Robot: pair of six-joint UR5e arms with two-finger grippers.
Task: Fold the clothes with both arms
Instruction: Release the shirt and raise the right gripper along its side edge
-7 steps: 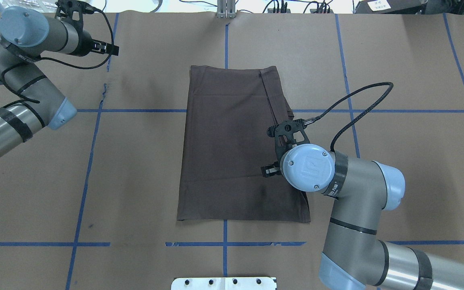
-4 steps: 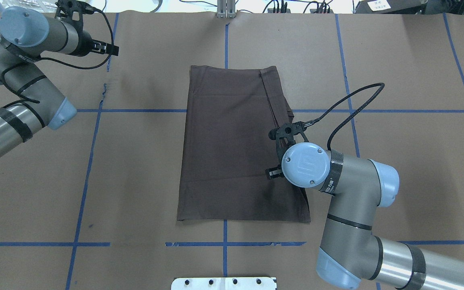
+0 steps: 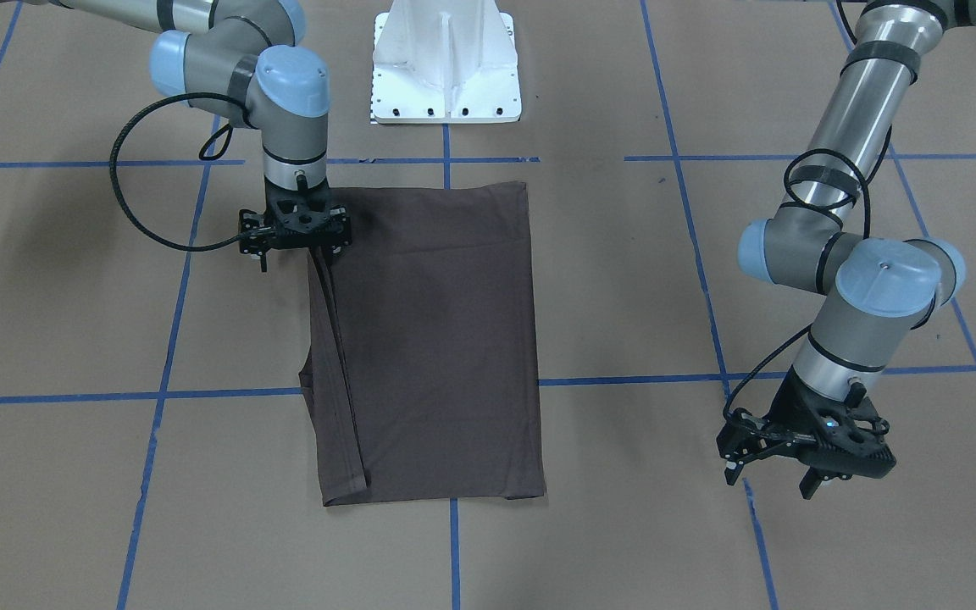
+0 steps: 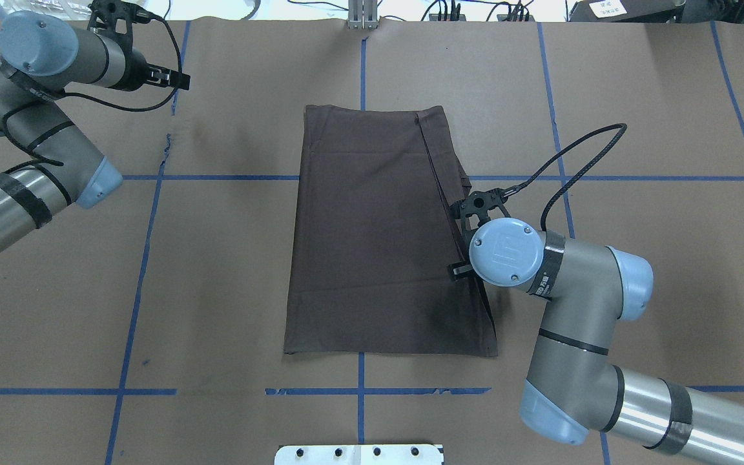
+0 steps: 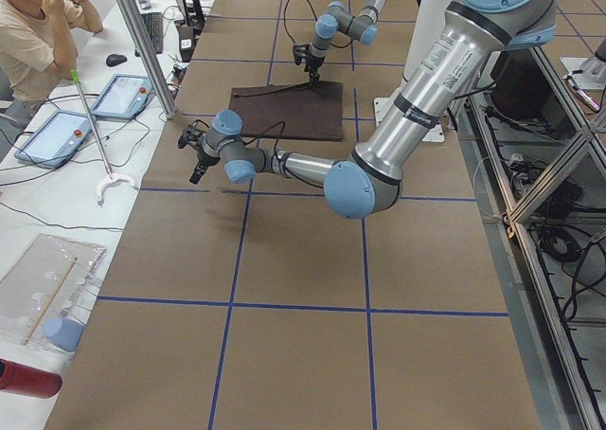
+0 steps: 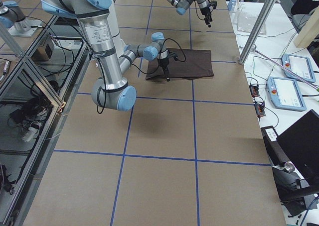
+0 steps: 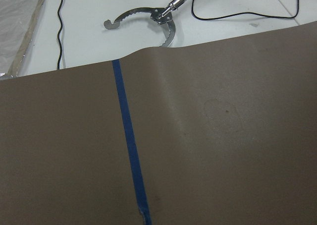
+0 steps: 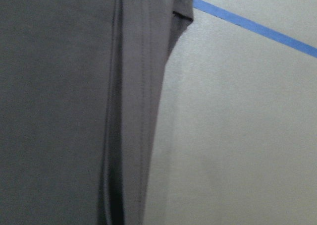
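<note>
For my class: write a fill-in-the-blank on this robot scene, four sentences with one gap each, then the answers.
The tool over the T-shirt's long edge belongs to the robot's ___ arm.
Only ___ garment lies on the table.
The tape lines on the table are ___.
The left tool hangs far from the ___.
Missing words: right; one; blue; T-shirt.

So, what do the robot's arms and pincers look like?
The left arm and right arm are silver-grey tubes with rounded light-blue joint caps, black bands and looping black cables. The left pincer and right pincer are black cut-out frames with two fingers.
</note>
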